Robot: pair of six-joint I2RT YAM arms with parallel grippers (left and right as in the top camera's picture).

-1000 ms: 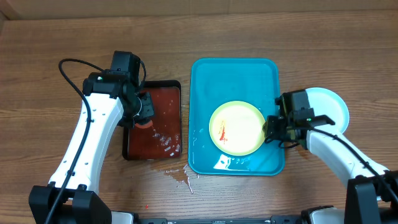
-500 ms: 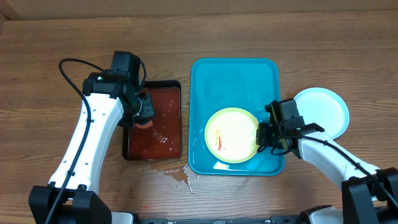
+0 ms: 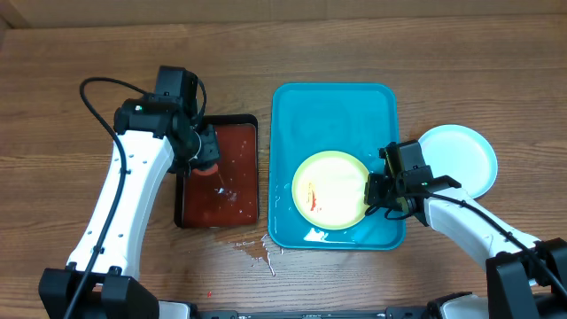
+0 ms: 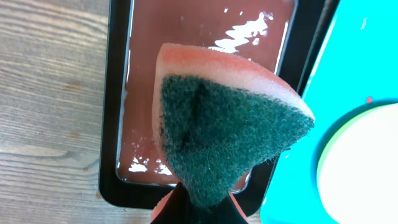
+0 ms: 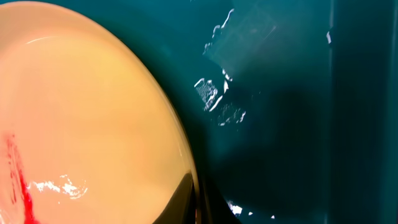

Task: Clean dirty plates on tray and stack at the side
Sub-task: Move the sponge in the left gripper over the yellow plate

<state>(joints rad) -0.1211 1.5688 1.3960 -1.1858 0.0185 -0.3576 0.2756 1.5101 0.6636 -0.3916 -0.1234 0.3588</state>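
Observation:
A yellow-green rimmed plate with a red sauce smear lies at the front of the turquoise tray. My right gripper is shut on the plate's right rim. In the right wrist view the plate fills the left side, and the gripper pinches its edge over the wet tray. A light-blue rimmed plate rests on the table to the right of the tray. My left gripper is shut on a pink sponge with a green scouring face, held above the smaller dark-red tray.
The black-rimmed dark-red tray holds reddish liquid and stands to the left of the turquoise tray. Drops of water lie on the wooden table in front of both trays. The left arm's cable loops over the table at the back left.
My right gripper closed on the plate's rim and the plate shifted toward the tray's front. The left gripper with the sponge shifted slightly toward the back.

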